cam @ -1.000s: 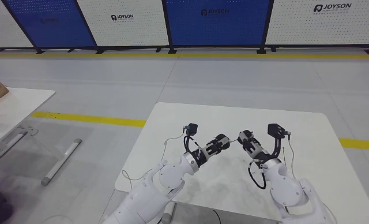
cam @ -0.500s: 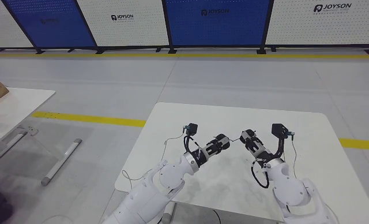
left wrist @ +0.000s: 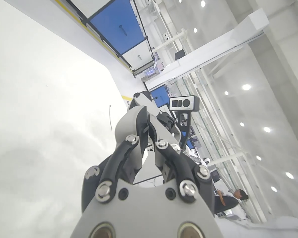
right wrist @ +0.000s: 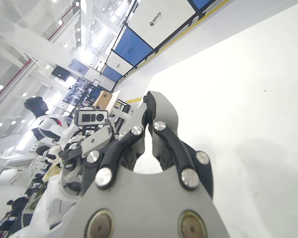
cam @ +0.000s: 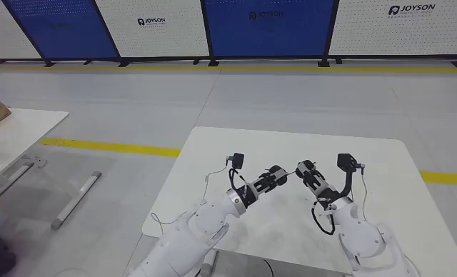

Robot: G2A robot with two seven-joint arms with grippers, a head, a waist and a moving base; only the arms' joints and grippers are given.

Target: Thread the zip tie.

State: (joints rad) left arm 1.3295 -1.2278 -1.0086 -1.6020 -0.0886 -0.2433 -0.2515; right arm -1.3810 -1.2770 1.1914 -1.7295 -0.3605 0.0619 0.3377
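Zip tie [left wrist: 110,118], probably the thin dark strand just beside the left gripper [left wrist: 144,118], shows against the counter [left wrist: 39,75]; that gripper is closed. The right gripper [right wrist: 147,110] is closed too, its hold hidden. From above, both tips nearly meet over the counter; threading looks unfinished, with no loop visible.

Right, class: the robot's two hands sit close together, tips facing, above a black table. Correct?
No. The top view shows the table is white, not black. The left hand and right hand do sit close together, tips facing, above it.
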